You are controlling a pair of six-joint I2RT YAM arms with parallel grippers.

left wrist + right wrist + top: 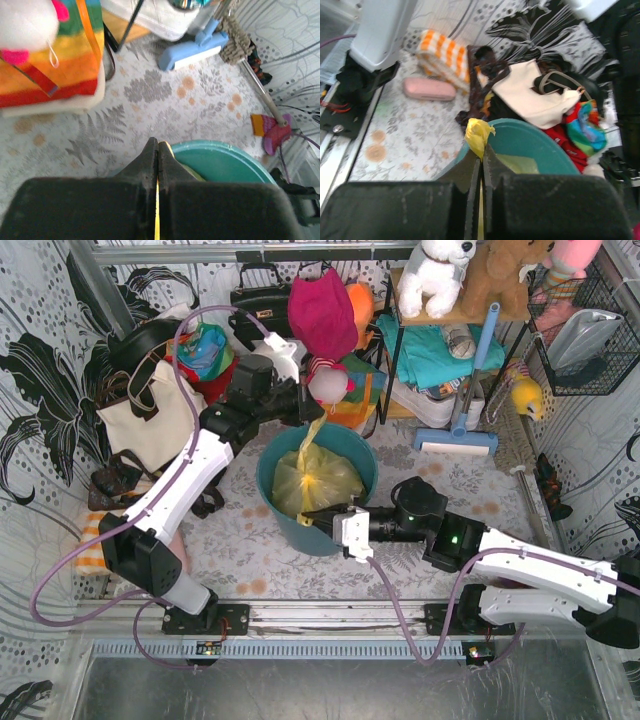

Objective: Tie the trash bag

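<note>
The yellow trash bag [318, 482] sits inside the round teal bin [272, 480], with crumpled contents showing through. One long top end runs up and back to my left gripper [309, 408], which is shut on it above the bin's far rim. In the left wrist view a thin yellow strip [157, 205] shows between the pressed left gripper [158, 145] jaws. My right gripper [306, 521] is at the bin's near rim, shut on the other end. A yellow tuft of the trash bag [479, 134] pokes out past the right gripper [482, 151].
A cream tote bag [150, 420] and dark bags crowd the back left. A blue floor brush [455, 435] leans at the back right by a shelf with plush toys [440, 275]. A pink case [429, 89] and an orange striped cloth [445, 50] lie to the left.
</note>
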